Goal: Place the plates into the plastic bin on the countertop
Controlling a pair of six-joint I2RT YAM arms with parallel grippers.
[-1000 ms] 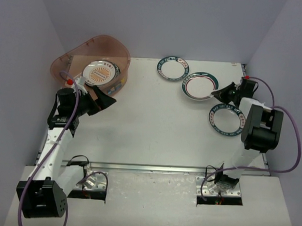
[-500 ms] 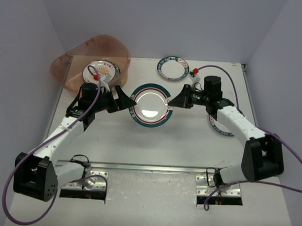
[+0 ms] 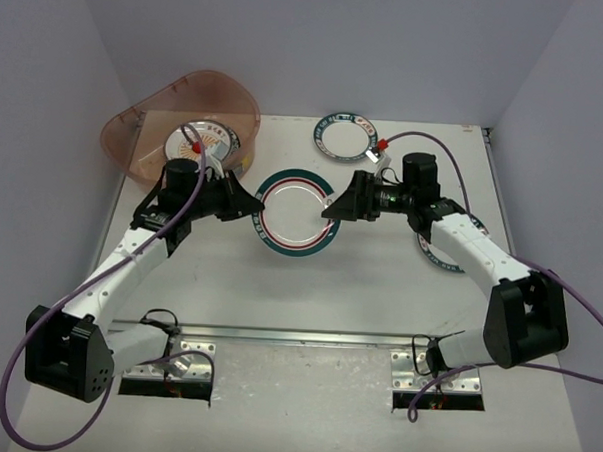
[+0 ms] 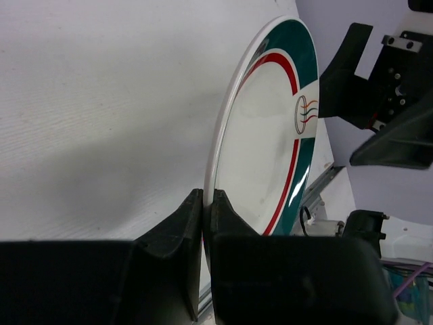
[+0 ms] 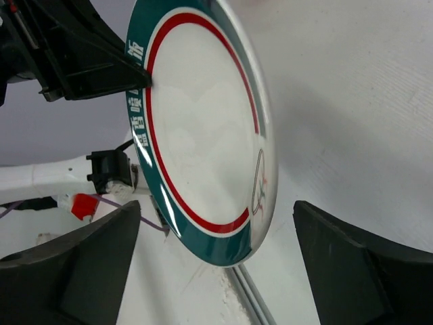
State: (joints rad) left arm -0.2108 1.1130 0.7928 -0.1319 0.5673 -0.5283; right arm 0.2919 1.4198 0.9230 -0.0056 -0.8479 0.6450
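Note:
A red-and-teal plate point(image 3: 295, 213) hangs tilted above the middle of the countertop point(image 3: 378, 299). My left gripper point(image 3: 250, 206) is shut on its left rim; in the left wrist view the fingers point(image 4: 177, 223) pinch the plate point(image 4: 270, 135) edge. My right gripper point(image 3: 332, 205) is open, its jaws standing apart on either side of the plate's point(image 5: 203, 128) right rim without touching it. The plastic bin point(image 3: 146, 119) sits at the back left with an orange sunburst plate point(image 3: 200, 142) inside.
A teal-rimmed plate point(image 3: 343, 136) lies at the back centre. Another teal-rimmed plate point(image 3: 443, 250) lies at the right, partly under the right forearm. Walls close in on the left, back and right. A metal rail point(image 3: 307, 336) runs along the front edge.
The right gripper carried the plate from the right side to the middle and has opened. The left gripper came over from the bin and closed on the opposite rim.

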